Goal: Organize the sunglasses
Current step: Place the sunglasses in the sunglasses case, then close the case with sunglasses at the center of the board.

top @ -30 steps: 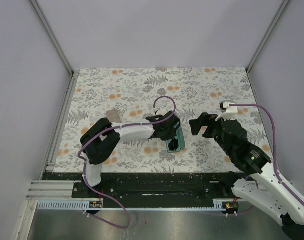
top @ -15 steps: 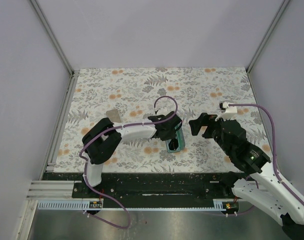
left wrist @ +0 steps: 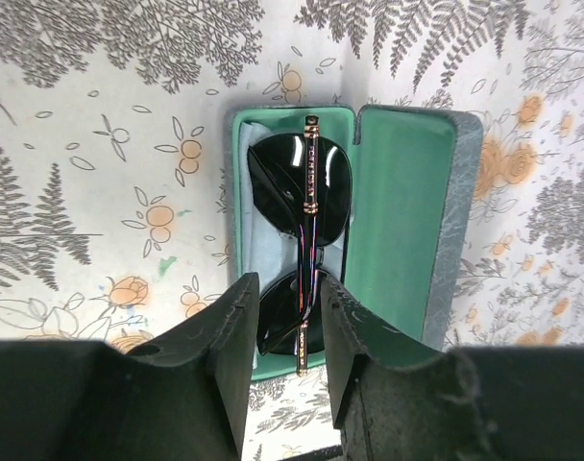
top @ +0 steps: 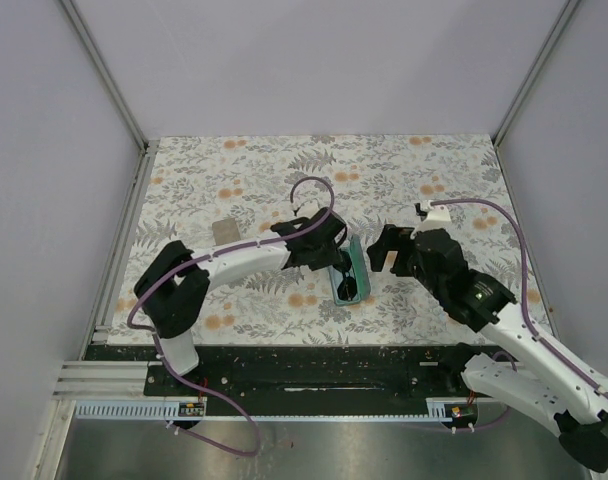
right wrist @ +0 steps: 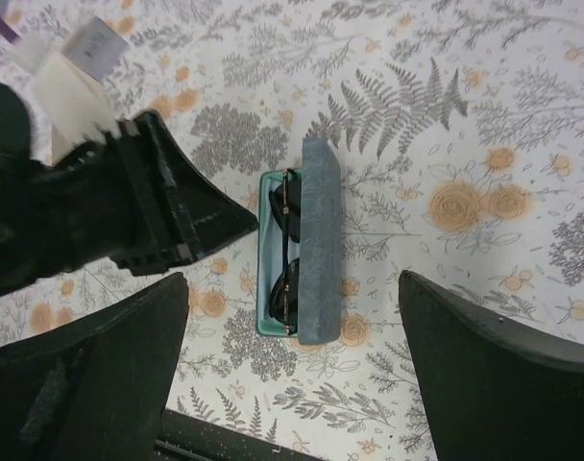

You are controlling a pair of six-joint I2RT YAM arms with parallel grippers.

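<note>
**Top external.**
- Change: the left gripper (top: pixel 332 262) has drawn back from over the teal case (top: pixel 356 262) to its left edge, and the arm's elbow has swung out leftward. The right gripper (top: pixel 380 252) has shifted left and now stands just beside the raised lid.
- Reading: stowing this pair looks finished; shutting the lid is probably the step in hand.
- Item: the sunglasses (top: pixel 345 290) lie folded in the case tray, between the two grippers.
- Axis: long axis runs near to far, with the far end leaning slightly left, in line with the case.

**Left wrist.**
- Item: the black dark-lensed sunglasses (left wrist: pixel 302 206) lie on a light-blue cloth (left wrist: pixel 265 252) inside the tray, with the lid (left wrist: pixel 402 221) folded open to the right.
- Axis: runs up and down the frame. A gilt temple lies folded over the lenses, so the lens fronts likely face down.
- Left fingers (left wrist: pixel 236 331): narrowly parted above the near lens, gripping nothing.

**Right wrist.**
- Item: the case is seen from its lid side, with the grey lid back (right wrist: pixel 321 250) standing edge-up over the glasses (right wrist: pixel 284 259).
- Axis: runs up and down the frame.
- Right fingers (right wrist: pixel 119 355): spread wide and empty, flanking the case from above.
- The left gripper sits off the case's left side.
- The purple-tinted pair is seen in no view.
</note>
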